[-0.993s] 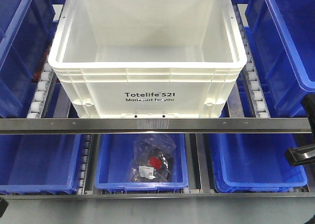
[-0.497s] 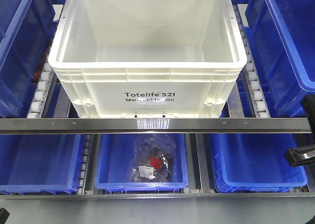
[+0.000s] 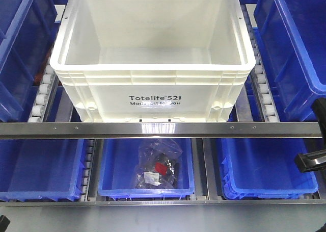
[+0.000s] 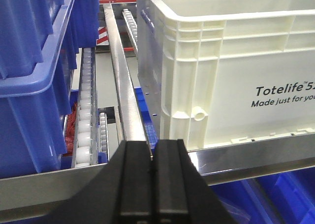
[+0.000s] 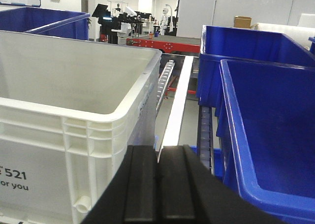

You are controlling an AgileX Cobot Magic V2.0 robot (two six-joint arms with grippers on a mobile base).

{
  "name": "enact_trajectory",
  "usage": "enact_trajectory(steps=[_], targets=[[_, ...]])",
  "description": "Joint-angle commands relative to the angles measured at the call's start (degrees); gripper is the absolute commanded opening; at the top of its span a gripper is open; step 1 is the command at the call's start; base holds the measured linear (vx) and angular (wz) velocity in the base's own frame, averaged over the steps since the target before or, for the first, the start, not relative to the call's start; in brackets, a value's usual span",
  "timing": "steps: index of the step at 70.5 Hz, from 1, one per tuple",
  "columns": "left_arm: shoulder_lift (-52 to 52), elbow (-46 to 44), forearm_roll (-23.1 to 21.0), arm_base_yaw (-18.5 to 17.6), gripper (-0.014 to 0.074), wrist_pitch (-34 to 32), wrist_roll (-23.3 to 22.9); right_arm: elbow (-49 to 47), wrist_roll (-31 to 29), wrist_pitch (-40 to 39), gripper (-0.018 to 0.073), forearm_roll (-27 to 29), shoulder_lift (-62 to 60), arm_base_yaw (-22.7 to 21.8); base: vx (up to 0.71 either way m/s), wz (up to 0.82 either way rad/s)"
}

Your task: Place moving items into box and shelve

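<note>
The white box (image 3: 153, 97) stands on the upper level of the shelf, between two roller tracks (image 3: 42, 92), with its printed front wall just behind the metal front rail (image 3: 153, 129). From the front view the inside of the box looks bare, and the two round toys cannot be seen in any view. Blue bins (image 3: 293, 48) stand at both sides of the box, and three more blue bins are on the lower level; the middle one (image 3: 147, 165) holds a clear plastic bag with dark parts and something red (image 3: 158, 166). The left hand (image 4: 153, 184) is clenched with its two black fingers pressed together, grasping nothing, near the front left corner of the box. The right hand (image 5: 158, 189) is also clenched and holds nothing, near the front right corner.
</note>
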Motion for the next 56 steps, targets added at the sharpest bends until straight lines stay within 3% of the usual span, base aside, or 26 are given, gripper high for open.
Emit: enact_trajectory(steps=[1,9,13,15,16,29,42,45,56], targets=[[-0.38,0.9,-0.06,-0.22,-0.0027,-4.53,0.05,-1.61,0.0,-5.03,-0.0015,-0.73,0.38,-0.15,0.0,0.0],[-0.38,0.9,-0.06,-0.22,-0.0027,-4.53,0.05,-1.6,0.18,-4.3,-0.0015,-0.93,0.59,-0.15,0.0,0.0],[-0.38,0.9,-0.06,-0.22,-0.0027,-4.53,0.05,-1.6,3.1,-2.8,-0.0015,-3.48,0.6,-0.15,0.0,0.0],[-0.38,0.9,-0.06,-0.22,-0.0027,-4.53,0.05,-1.6,6.21,-1.91,-0.0015,-5.66,0.34,-0.15,0.0,0.0],[-0.38,0.9,-0.06,-0.22,-0.0027,-4.53,0.05,-1.55,21.23,8.34,-0.0015,-18.83,-5.33,-0.15,0.0,0.0],[-0.38,0.9,-0.06,-0.22,-0.0027,-4.53,0.05,-0.94,20.81,21.64,-0.0015,-18.75,-18.31,-0.15,0.0,0.0],[-0.38,0.9,-0.06,-0.22,-0.0027,-4.53,0.05,10.0,21.23,16.97,-0.0015,-14.16,-30.37,-0.15,0.0,0.0],[-0.38,0.9,-0.06,-0.22,-0.0027,-4.53,0.05,9.6,21.23,20.74,-0.0015,-13.4,-31.49,-0.2,0.0,0.0],[-0.38,0.9,-0.06,-0.22,-0.0027,-4.53,0.05,9.71,21.23,20.88,-0.0015,-13.81,-31.29,-0.15,0.0,0.0]])
